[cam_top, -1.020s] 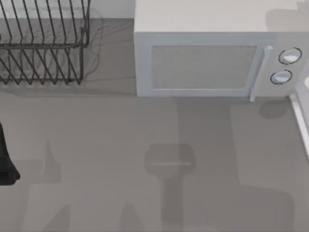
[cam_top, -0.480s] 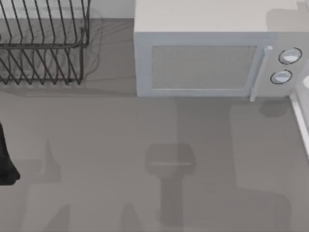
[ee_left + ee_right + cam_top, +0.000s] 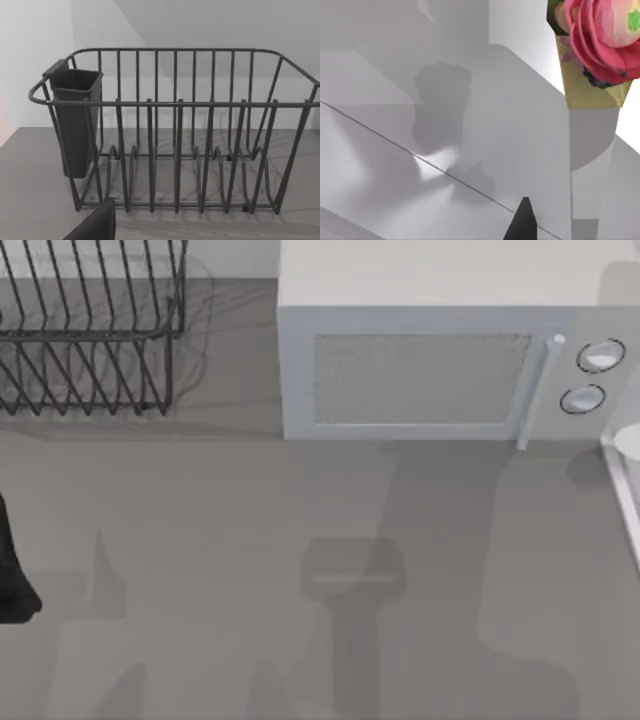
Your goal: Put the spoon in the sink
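Grey counter (image 3: pixel 200 540) spreads below microwave (image 3: pixel 420 370) and dish rack (image 3: pixel 90 330). You can't locate the spoon; I judge it light, stiff, slippery, so grip mid-handle. Each end effector's state: cannot tell.

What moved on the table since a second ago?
A small pale round shape has slid in at the right edge of the top view, by the microwave, and the big shadows on the counter shifted over. The microwave, the dish rack and the dark left arm stayed put.
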Action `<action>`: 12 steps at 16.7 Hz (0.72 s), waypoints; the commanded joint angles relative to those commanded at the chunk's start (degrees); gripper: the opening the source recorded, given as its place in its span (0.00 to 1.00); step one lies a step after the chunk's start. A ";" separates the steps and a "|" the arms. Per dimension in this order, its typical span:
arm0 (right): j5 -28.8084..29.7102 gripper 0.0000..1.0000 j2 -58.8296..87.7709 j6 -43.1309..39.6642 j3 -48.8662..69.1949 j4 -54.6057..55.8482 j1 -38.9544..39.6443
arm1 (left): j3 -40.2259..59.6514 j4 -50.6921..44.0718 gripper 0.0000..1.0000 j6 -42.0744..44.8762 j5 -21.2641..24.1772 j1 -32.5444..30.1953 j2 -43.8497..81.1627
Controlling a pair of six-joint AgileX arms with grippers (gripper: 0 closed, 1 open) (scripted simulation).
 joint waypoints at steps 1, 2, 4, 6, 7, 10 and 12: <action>0.01 0.00 -0.34 0.01 -0.76 0.65 0.03 | 0.00 0.00 1.00 0.00 0.00 0.00 0.00; 0.01 0.00 -0.42 0.00 -0.92 0.78 0.03 | 0.00 0.00 1.00 0.00 0.00 0.00 0.00; 0.01 0.00 -0.42 0.00 -0.92 0.78 0.03 | 0.00 0.00 1.00 0.00 0.00 0.00 0.00; 0.01 0.08 -0.42 0.00 -0.92 0.78 0.03 | 0.00 0.00 1.00 0.00 0.00 0.00 0.00; 0.01 0.15 -0.42 0.00 -0.92 0.78 0.03 | 0.00 0.00 1.00 0.00 0.00 0.00 0.00; 0.01 0.38 -0.42 0.00 -0.92 0.78 0.03 | 0.00 0.00 1.00 0.00 0.00 0.00 0.00; 0.01 0.53 -0.42 0.00 -0.92 0.78 0.03 | 0.00 0.00 1.00 0.00 0.00 0.00 0.00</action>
